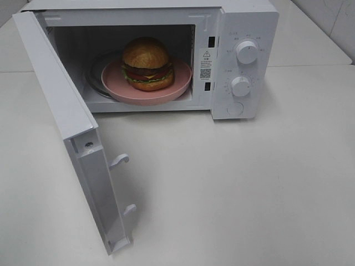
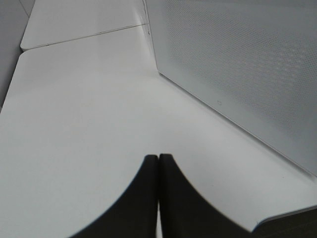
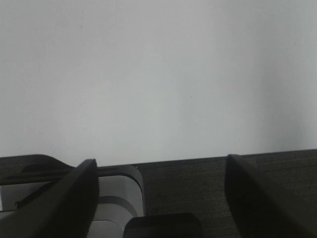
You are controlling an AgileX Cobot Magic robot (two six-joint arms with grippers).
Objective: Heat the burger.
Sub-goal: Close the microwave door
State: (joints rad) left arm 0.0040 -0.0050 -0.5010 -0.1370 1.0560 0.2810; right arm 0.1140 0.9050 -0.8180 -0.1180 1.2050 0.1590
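Observation:
The burger (image 1: 146,64), with a golden bun, lettuce, tomato and dark patty, sits on a pink plate (image 1: 178,84) inside the white microwave (image 1: 244,33). The microwave door (image 1: 66,116) stands wide open, swung out to the left. Neither arm shows in the high view. In the left wrist view my left gripper (image 2: 158,159) is shut with nothing in it, high over the white table beside the door's perforated outer face (image 2: 237,64). My right gripper (image 3: 161,173) is open and empty, its fingers (image 3: 74,198) spread wide above the table's near edge.
Two round knobs (image 1: 246,51) and a button are on the microwave's right panel. Door latch hooks (image 1: 119,160) stick out from the open door's edge. A second white table (image 2: 79,22) abuts at the back. A dark floor (image 3: 188,183) lies beyond the table edge.

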